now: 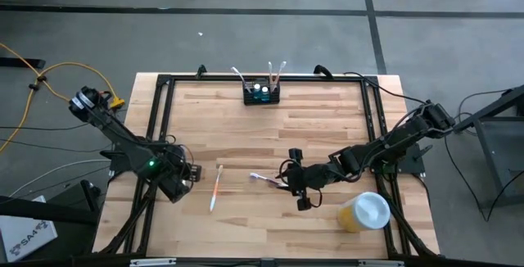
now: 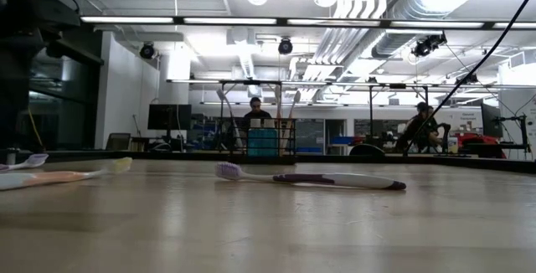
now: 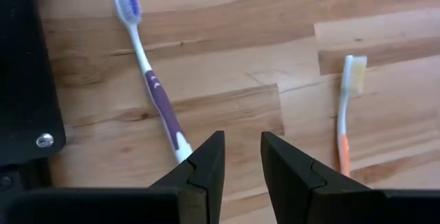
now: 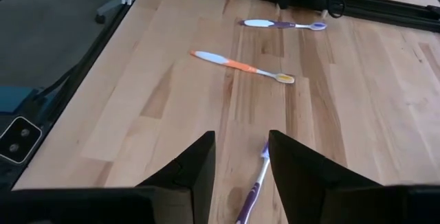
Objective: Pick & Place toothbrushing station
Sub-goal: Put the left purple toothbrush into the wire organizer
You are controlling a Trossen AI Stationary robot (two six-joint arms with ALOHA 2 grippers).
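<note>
Caddy (image 1: 261, 95) at table's (image 1: 327, 124) far edge – 2 toothbrushes (image 1: 216, 187) (image 1: 266, 178) mid-table, cup (image 1: 365, 212) near-right.

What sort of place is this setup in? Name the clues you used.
Probably a robotics lab or workshop: a framed wooden table on a concrete floor, exposed ducts overhead, and people seated at workstations in the background.

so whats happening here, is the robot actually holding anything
No, nothing is held. Two arms work at a wooden table. The right gripper hovers with open fingers over a purple toothbrush lying flat. The left gripper waits, fingers apart, beside an orange toothbrush; another purple one lies near it. The black caddy at the far edge already holds brushes. A yellow cup lies near the right arm.
</note>
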